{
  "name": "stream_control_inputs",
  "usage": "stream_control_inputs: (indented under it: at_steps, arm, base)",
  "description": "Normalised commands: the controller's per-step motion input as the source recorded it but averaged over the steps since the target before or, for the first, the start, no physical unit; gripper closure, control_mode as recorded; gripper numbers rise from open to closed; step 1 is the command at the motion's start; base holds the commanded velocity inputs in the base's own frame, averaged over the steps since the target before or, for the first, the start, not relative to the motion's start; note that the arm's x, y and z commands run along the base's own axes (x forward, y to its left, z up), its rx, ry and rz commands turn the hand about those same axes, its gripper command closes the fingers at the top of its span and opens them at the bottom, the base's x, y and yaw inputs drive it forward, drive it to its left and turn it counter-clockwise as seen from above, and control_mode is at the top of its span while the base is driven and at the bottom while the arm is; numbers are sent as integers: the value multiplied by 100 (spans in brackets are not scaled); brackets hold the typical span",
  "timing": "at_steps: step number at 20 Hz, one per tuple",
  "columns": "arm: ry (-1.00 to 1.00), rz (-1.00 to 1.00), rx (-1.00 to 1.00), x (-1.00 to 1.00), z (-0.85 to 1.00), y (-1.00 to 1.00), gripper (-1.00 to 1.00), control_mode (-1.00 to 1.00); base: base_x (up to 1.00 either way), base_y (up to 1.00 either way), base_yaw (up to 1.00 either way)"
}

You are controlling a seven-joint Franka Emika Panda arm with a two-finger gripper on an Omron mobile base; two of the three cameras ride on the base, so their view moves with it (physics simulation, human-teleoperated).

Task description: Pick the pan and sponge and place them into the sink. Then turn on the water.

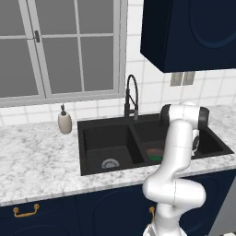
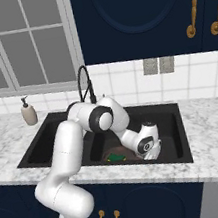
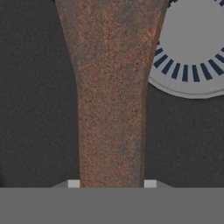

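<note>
A: Where's the pan?

B: Down in the rt basin of the black sink (image 1: 92,126). My gripper (image 3: 112,183) is clamped on its long, rusty-brown, grainy pan handle (image 3: 111,100), just beside the round slotted silver drain (image 3: 192,52).

A: Sponge?

B: Green sponge (image 2: 116,157) lies on the basin floor.

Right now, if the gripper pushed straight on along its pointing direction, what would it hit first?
The gripper is shut on the pan's handle; beyond it, probably the sink floor beside the drain.
</note>
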Motion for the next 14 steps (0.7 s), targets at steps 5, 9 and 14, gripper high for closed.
stream_control_inputs:
  at_steps: [5,9,14]
  arm:
    - [0,0,0,-2,3,0,100,-100]
    - [0,0,0,-2,0,0,100,-100]
    - [0,0,0,-4,0,0,100,-100]
  base:
    - [0,0,0]
    - [0,0,0]
    - [0,0,0]
